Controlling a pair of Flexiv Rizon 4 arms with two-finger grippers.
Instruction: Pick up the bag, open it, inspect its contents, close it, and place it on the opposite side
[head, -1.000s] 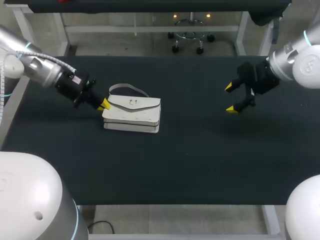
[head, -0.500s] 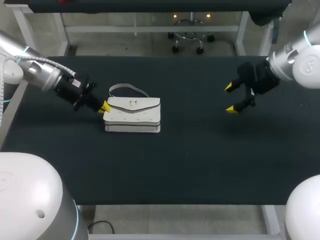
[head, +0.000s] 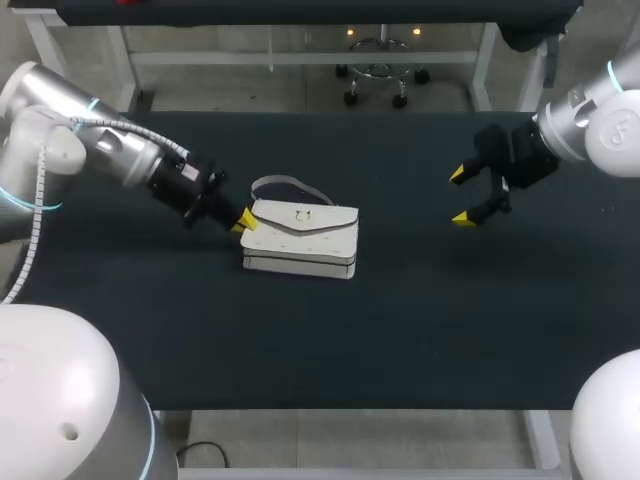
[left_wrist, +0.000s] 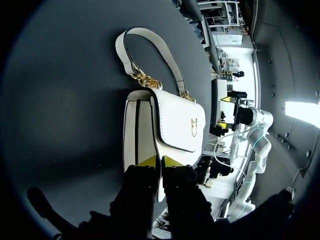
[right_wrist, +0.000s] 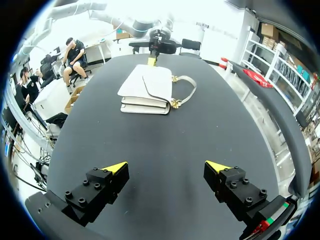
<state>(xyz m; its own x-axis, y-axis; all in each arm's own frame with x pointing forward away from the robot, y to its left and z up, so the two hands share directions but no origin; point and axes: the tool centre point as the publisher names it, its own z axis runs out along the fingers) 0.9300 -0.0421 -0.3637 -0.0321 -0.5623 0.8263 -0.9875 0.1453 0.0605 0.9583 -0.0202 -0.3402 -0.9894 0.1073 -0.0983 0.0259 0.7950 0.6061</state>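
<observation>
White leather flap handbag (left_wrist: 176, 125): left gripper (left_wrist: 159, 161) pinches its end edge, shallow bite, so it may slip on lift. Right gripper (right_wrist: 165, 167) spread wide, bag well ahead.

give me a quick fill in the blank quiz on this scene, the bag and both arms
1. The white bag lies on the table with its flap ___.
2. The left end effector grips the ___ by one end.
3. The right end effector hangs ___ above the table, apart from the bag, holding nothing.
Missing words: closed; bag; open
</observation>
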